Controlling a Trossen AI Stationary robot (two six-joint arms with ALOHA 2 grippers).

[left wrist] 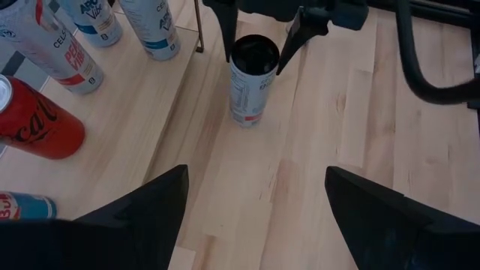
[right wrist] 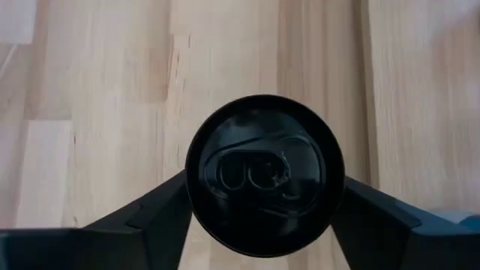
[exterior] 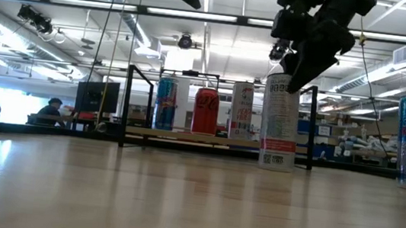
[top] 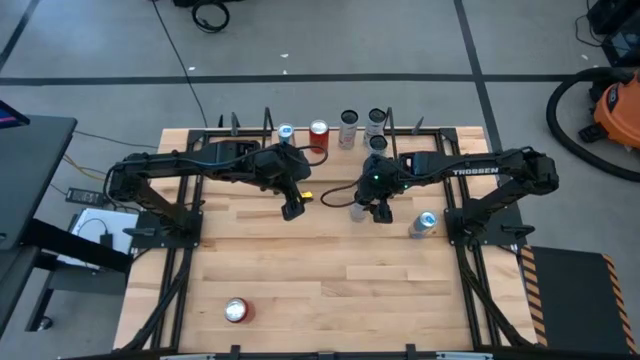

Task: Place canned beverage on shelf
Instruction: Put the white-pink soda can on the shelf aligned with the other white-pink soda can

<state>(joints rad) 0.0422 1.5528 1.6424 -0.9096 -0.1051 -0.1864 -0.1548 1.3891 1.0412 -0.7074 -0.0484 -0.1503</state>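
Pincer (right wrist: 262, 206) of right arm straddling upright can (right wrist: 264, 180) — fingers flanking, tabletop (right wrist: 97, 90) beneath.

Five cans (top: 318, 133) on the shelf (top: 440, 135), another can (top: 358, 210) before it.

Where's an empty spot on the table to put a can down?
The table's middle and near side are bare, bordered only by the red can at the near left. The silver can stands at the right. The shelf is crowded, with five cans.

Wood table (top: 330, 280): shelf (top: 440, 137) with five cans; three cans loose.
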